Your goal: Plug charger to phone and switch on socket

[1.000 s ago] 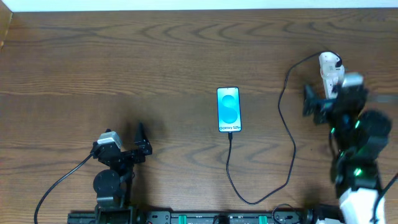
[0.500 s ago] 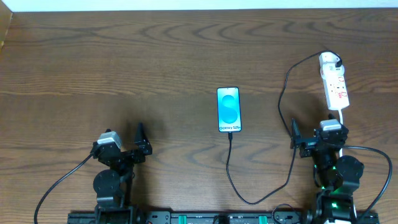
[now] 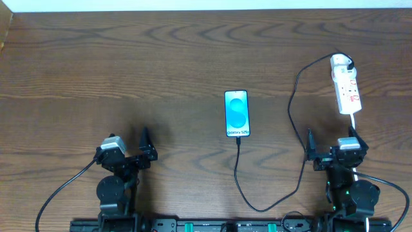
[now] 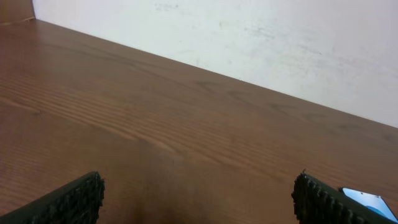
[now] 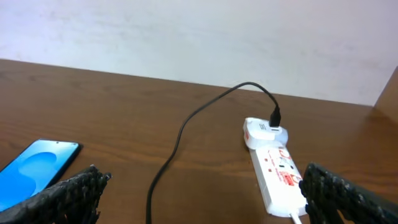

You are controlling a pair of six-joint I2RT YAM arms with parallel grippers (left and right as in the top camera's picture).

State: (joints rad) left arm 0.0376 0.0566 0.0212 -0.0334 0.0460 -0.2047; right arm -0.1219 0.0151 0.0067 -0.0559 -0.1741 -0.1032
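Observation:
The phone [image 3: 236, 113] lies flat mid-table, its blue screen lit; it also shows in the right wrist view [image 5: 34, 169] and at the edge of the left wrist view [image 4: 370, 200]. The charger cable [image 3: 293, 122] runs from the phone's near end, loops toward me, then up to the white adapter [image 3: 341, 62] on the socket [image 3: 347, 89]. The socket strip [image 5: 278, 174] lies at the far right. My right gripper [image 3: 329, 153] is open and empty, near of the strip. My left gripper [image 3: 134, 149] is open and empty at the near left.
The wooden table [image 3: 129, 71] ends at a white wall [image 5: 199, 37] at the far side. The socket's white cord [image 3: 355, 126] runs toward my right arm. The robots' thicker black cables [image 3: 61, 190] trail off the near edge.
My right arm has pulled back from the socket strip toward the near edge and come down a little, uncovering the strip. The left arm, phone and cable have not moved.

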